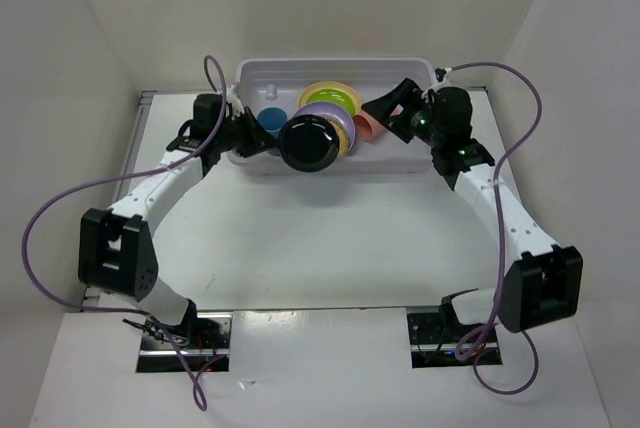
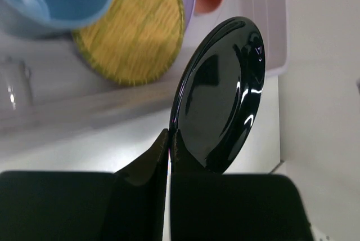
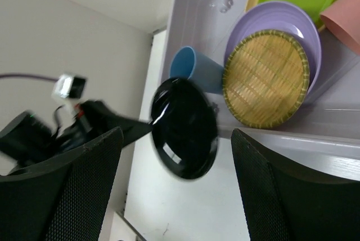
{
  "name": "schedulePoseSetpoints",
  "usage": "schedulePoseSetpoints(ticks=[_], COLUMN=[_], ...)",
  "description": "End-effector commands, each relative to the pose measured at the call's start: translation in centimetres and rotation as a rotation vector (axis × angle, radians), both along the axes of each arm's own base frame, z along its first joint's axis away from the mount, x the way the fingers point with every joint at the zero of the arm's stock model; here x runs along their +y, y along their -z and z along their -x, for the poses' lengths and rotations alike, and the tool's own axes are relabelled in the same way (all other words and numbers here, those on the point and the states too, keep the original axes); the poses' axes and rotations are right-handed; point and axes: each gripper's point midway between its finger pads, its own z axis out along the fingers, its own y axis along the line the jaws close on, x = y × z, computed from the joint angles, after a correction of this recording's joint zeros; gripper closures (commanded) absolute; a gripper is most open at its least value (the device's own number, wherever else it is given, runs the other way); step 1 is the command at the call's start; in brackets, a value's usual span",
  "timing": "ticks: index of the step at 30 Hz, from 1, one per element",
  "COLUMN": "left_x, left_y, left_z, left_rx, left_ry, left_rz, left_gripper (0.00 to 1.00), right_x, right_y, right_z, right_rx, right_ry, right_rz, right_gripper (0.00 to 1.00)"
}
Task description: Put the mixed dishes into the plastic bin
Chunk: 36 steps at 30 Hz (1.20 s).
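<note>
Black fingers of the left gripper (image 2: 170, 142) are clamped shut on the rim of the glossy black plate (image 2: 222, 94), which is held roughly flat, round and mirror-shiny. It hangs over the near wall of the plastic bin (image 1: 340, 62). The bin's inside lies just beyond, where the tan woven plate (image 2: 135, 32) leans. The right gripper (image 1: 388, 108), wide open and empty, hovers over the bin's right end.
</note>
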Motion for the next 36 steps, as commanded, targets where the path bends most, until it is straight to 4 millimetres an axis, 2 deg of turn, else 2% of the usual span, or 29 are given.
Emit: schedulePoseSetpoints(ticks=[1, 2, 3, 5, 6, 8, 9, 10, 11, 12, 13, 14, 15, 17, 20, 24, 25, 27, 28, 30, 31, 32, 33, 34, 36], left_x=[-1.5, -1.8, -2.0, -2.6, -2.9, -3.4, -4.0, -3.9, -4.4, -5.2, -4.8, -5.5, -6.0, -6.0, -6.2, -6.5, -6.5, -6.3, -6.3, -6.3, -6.3, -6.3, -6.3, -6.2, -6.1], left_y=[-1.7, -2.9, -1.3, -1.2, -0.9, -0.5, 0.7, -0.1, -0.1, 1.0, 1.5, 0.3, 1.6, 2.5, 4.2, 4.6, 5.0, 5.1, 5.1, 5.1, 4.3, 3.6, 3.6, 2.4, 0.9], left_z=[-4.2, -5.4, -6.6, -8.1, -9.6, -10.8, -11.3, -12.3, -12.5, -12.9, -13.4, -14.0, -14.4, -14.8, -15.7, -15.6, -15.5, -15.6, -15.6, -15.6, -15.5, -15.5, -15.5, -15.2, -15.0], left_rx=[-0.078, -0.101, -0.073, -0.079, -0.082, -0.082, -0.058, -0.08, -0.08, -0.062, -0.053, -0.076, -0.06, -0.039, -0.013, -0.002, 0.006, 0.005, 0.005, 0.005, -0.006, -0.018, -0.018, -0.032, -0.049], left_ry=[-0.022, -0.025, -0.035, -0.038, -0.048, -0.057, -0.055, -0.077, -0.076, -0.074, -0.092, -0.096, -0.091, -0.106, -0.108, -0.108, -0.108, -0.116, -0.116, -0.116, -0.116, -0.117, -0.117, -0.118, -0.12], left_rz=[0.041, 0.054, 0.042, 0.037, 0.033, 0.023, 0.012, 0.007, 0.001, -0.011, -0.038, -0.039, -0.065, -0.104, -0.128, -0.139, -0.142, -0.147, -0.147, -0.147, -0.142, -0.138, -0.138, -0.132, -0.125], left_gripper=[1.0, 1.0, 1.0, 1.0, 1.0, 1.0, 1.0, 1.0, 1.0, 1.0, 1.0, 1.0, 1.0, 0.94, 0.94, 0.87, 0.82, 0.69, 0.54, 0.46, 0.41, 0.3, 0.23, 0.2, 0.13], right_x=[-1.4, -1.5, -1.6, -1.7, -2.0, -2.1, -2.0, -2.0, -2.0, -2.2, -2.1, -2.1, -2.0, -1.9, -2.2, -2.6, -2.6, -2.7, -3.0, -3.0, -3.0, -3.1, -3.1, -3.1, -3.2], right_y=[-4.4, -4.3, -4.4, -4.3, -3.9, -4.4, -3.7, -3.7, -3.7, -3.7, -3.3, -3.3, -3.3, -3.0, -3.0, -3.2, -2.8, -3.2, -3.2, -3.4, -2.9, -3.3, -3.6, -2.9, -3.6], right_z=[1.5, 1.8, 2.4, 2.8, 2.7, 3.0, 3.1, 3.1, 3.1, 3.1, 2.9, 2.9, 3.0, 2.8, 2.7, 2.6, 2.7, 2.9, 2.7, 3.0, 3.1, 3.3, 3.5, 3.5, 4.2], right_rx=[-0.121, -0.121, -0.128, -0.125, -0.117, -0.128, -0.11, -0.11, -0.114, -0.114, -0.104, -0.104, -0.103, -0.094, -0.094, -0.103, -0.094, -0.104, -0.104, -0.106, -0.097, -0.106, -0.115, -0.09, -0.111], right_ry=[0.045, 0.045, 0.045, 0.045, 0.054, 0.054, 0.045, 0.045, 0.044, 0.041, 0.041, 0.041, 0.032, 0.032, 0.032, 0.03, 0.031, 0.031, 0.04, 0.04, 0.04, 0.04, 0.04, 0.042, 0.042], right_rz=[-0.03, -0.03, -0.032, -0.031, -0.029, -0.031, -0.029, -0.029, -0.021, -0.022, -0.02, -0.02, -0.022, -0.02, -0.021, -0.026, -0.024, -0.026, -0.025, -0.026, -0.024, -0.026, -0.027, -0.033, -0.037], right_gripper=[0.18, 0.18, 0.18, 0.18, 0.18, 0.18, 0.18, 0.18, 0.18, 0.18, 0.18, 0.18, 0.18, 0.18, 0.18, 0.18, 0.18, 0.18, 0.18, 0.14, 0.11, 0.03, 0.0, 0.0, 0.0])
